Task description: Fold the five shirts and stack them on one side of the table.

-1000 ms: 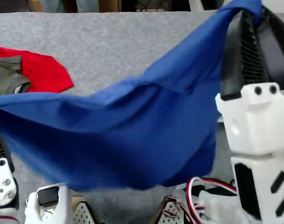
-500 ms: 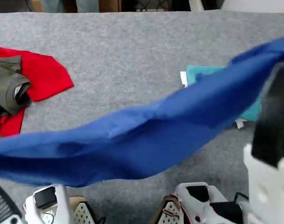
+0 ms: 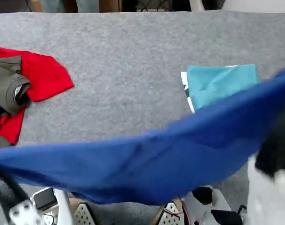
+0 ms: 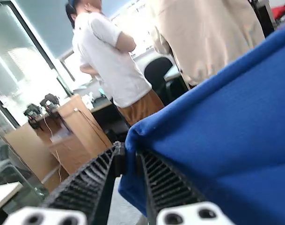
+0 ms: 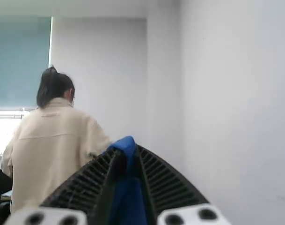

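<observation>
Blue shirt [image 3: 151, 164] stretched in the air on the arms' side of the folded teal shirt [image 3: 222, 84], one corner clamped in left jaws, another in right jaws; lowered and pulled back within the last second, uncovering it; likely headed down flat for folding

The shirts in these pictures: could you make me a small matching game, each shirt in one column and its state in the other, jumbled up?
Shirts:
1. blue shirt
2. teal shirt
3. red shirt
4. olive shirt

States:
a. folded into a flat rectangle
b. crumpled in a heap
c. stretched in the air between the left pincer and the right pincer
d. lying unfolded, partly covered by another shirt

Pairs: 1-c, 2-a, 3-d, 4-b.
</observation>
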Tool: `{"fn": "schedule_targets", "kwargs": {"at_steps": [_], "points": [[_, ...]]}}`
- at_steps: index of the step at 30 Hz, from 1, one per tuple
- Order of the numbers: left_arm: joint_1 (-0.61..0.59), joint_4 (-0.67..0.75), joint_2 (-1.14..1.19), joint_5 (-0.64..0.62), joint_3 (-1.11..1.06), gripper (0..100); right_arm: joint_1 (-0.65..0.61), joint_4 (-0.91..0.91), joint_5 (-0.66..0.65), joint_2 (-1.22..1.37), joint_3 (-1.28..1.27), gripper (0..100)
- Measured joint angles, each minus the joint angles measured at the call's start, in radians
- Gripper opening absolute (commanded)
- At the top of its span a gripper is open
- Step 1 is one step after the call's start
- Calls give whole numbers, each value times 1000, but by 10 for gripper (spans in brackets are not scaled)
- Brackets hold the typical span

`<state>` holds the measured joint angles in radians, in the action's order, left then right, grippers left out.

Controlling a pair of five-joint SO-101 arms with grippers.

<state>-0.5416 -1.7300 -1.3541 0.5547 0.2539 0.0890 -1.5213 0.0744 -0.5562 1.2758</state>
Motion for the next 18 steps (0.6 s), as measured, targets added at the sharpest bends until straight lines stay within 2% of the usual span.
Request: {"fn": "schedule_targets", "kwargs": {"at_steps": [3,7,11,14,16,18], "points": [[0,112,0,-17,-157,29,0,8,-3,34,-147,15],[17,416,2,-48,-479,29,-8,107,-6,110,-385,15],[144,876,64,-57,-885,29,-54,282,-72,173,-634,15],[216,1261,201,-60,-1162,30,-84,474,-106,267,-847,15],[235,1516,334,-61,-1267,30,-98,626,-110,342,-970,15],[238,1732,482,-61,-1260,30,-114,772,-110,423,-1020,15]]}}
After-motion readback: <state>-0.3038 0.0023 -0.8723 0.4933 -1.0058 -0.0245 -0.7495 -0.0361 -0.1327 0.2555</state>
